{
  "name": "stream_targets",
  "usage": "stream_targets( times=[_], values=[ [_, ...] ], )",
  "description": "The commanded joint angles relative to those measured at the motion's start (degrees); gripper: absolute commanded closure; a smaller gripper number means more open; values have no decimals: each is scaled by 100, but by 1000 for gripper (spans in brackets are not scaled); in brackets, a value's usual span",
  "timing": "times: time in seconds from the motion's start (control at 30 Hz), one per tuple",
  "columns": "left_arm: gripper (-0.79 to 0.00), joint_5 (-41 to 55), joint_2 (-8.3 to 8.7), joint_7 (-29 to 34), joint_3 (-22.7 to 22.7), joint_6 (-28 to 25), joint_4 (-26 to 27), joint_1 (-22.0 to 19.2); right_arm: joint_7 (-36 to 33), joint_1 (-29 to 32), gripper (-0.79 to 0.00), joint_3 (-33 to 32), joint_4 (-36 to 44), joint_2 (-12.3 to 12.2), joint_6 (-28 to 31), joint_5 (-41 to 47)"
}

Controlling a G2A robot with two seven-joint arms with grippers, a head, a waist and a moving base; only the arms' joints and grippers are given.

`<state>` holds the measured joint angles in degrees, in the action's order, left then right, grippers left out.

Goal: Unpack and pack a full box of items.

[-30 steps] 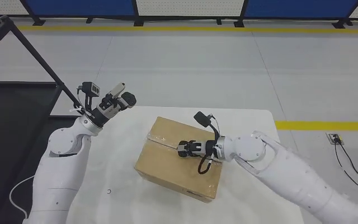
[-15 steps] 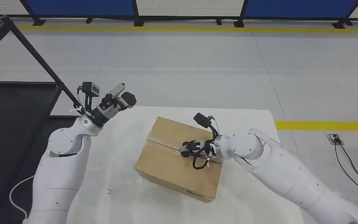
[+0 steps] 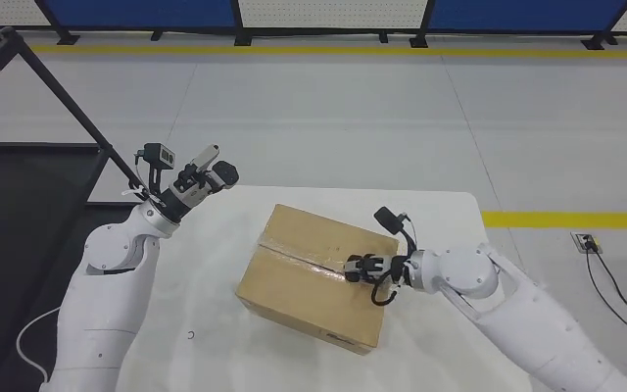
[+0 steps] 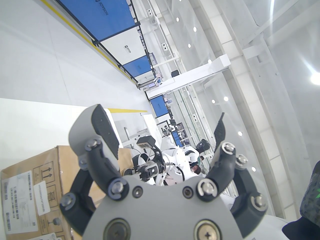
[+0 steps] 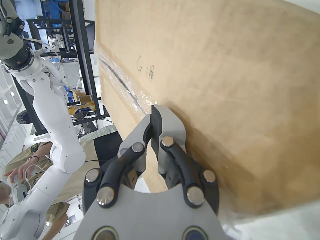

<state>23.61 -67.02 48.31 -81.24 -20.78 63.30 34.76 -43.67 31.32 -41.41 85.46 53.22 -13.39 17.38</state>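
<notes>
A closed brown cardboard box (image 3: 309, 274) sits on the white table (image 3: 216, 294), its top seam sealed with clear tape (image 5: 120, 81). My right gripper (image 3: 355, 266) is shut with nothing in it, its tips (image 5: 156, 118) over the box top at the seam's right end. My left gripper (image 3: 214, 165) is raised above the table's far left corner, open and empty, well clear of the box. In the left wrist view the box (image 4: 32, 183) shows beyond my open left gripper (image 4: 160, 126), with labels on its side.
A black metal frame (image 3: 69, 108) stands to the left of the table. The table's right edge (image 3: 480, 211) lies close behind my right arm. Bare tabletop lies in front of the box and to its left.
My right gripper has slid to the right along the box's taped seam, from near the middle of the top to its right end. The left arm has stayed still.
</notes>
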Motion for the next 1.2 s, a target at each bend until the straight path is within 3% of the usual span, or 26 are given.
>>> stream_targets(
  times=[0.0, 0.3, 0.6, 1.17],
  values=[
    [-785, 0, 0, 0, 0, 0, 0, 0, 11, 287, 0, -289, 146, -108, 81, 14],
    [-785, 0, 0, 0, 0, 0, 0, 0, 20, 1458, 0, -1385, 744, -489, 244, -22],
    [-785, 0, 0, 0, 0, 0, 0, 0, 15, 2293, 0, -2168, 942, -670, 480, 85],
    [-785, 0, 0, 0, 0, 0, 0, 0, 2, 2482, 0, -2515, 191, -596, 952, 610]
  ],
)
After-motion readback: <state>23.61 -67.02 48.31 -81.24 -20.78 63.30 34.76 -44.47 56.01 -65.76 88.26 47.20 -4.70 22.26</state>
